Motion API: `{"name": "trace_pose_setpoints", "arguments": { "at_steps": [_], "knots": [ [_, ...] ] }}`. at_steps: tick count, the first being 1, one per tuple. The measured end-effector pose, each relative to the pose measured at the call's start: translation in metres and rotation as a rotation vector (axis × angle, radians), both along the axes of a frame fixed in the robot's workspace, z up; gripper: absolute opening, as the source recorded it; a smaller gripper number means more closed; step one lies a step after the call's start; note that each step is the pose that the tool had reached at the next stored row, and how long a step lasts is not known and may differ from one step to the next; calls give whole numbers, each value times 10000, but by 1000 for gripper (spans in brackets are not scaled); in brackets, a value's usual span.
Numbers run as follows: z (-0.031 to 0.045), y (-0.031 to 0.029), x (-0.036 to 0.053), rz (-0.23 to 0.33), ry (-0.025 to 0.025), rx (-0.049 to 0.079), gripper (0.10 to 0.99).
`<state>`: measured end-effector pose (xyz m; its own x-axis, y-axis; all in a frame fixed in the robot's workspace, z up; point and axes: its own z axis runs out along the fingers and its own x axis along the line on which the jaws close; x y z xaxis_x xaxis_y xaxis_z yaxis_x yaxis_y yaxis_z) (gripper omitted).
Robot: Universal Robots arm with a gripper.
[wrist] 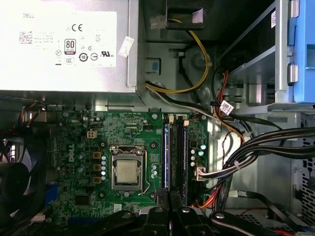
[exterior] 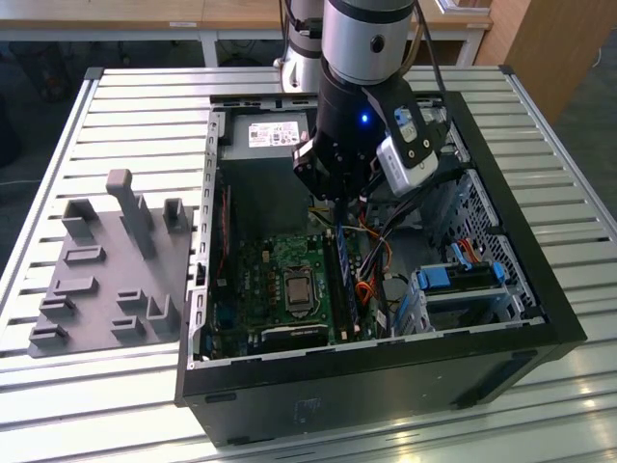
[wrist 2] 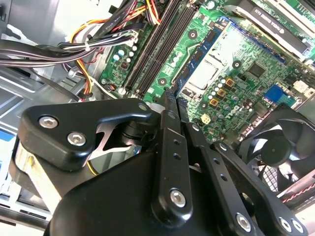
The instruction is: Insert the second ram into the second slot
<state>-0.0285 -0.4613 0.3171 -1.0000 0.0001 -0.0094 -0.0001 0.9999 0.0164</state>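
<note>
**Exterior view.** A black computer case (exterior: 386,395) lies open on a slatted metal table (exterior: 578,405).
- Inside the case is a green motherboard (exterior: 260,289) with the processor socket (exterior: 297,289) near its middle.
- A grey power supply (exterior: 265,135) sits at the far end, with a tangle of cables (exterior: 376,246) beside the board.
- Blue drive-bay clips (exterior: 458,278) are toward the exterior view's right.
- The arm reaches in from above, and the gripper (exterior: 333,203) hangs over the board near the memory slots (exterior: 345,289).
- On the table, to the exterior view's left of the case, stands a grey fixture (exterior: 106,270) with upright posts.
- Pale desks (exterior: 145,14) stand behind the table.

**Second wrist view.** The gripper's fingers (wrist 2: 170,147) are drawn close together.
- As far as I can make out, they pinch the second ram (wrist 2: 199,56) by its edge.
- The ram is a blue stick with dark chips. It runs out from the fingertips, parallel to the black slots (wrist 2: 157,44) and beside the socket.
- I cannot tell how far above the board it sits.
- A black fan (wrist 2: 280,147) is at the board's edge.

**First wrist view.** The gripper (wrist: 170,196) lines up with the slots (wrist: 184,157).
- The ram shows edge-on as a thin blue line (wrist: 167,157) between the socket (wrist: 127,172) and the dark slots.
- The power supply (wrist: 64,44) carries a white label.
- Cables (wrist: 256,152) run along the case floor.
</note>
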Motion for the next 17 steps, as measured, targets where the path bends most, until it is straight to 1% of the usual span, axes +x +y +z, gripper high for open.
{"name": "trace_pose_setpoints", "arguments": {
  "at_steps": [17],
  "knots": [
    [-50, 0, 0, 0, 1, 0, 129]
  ]
}}
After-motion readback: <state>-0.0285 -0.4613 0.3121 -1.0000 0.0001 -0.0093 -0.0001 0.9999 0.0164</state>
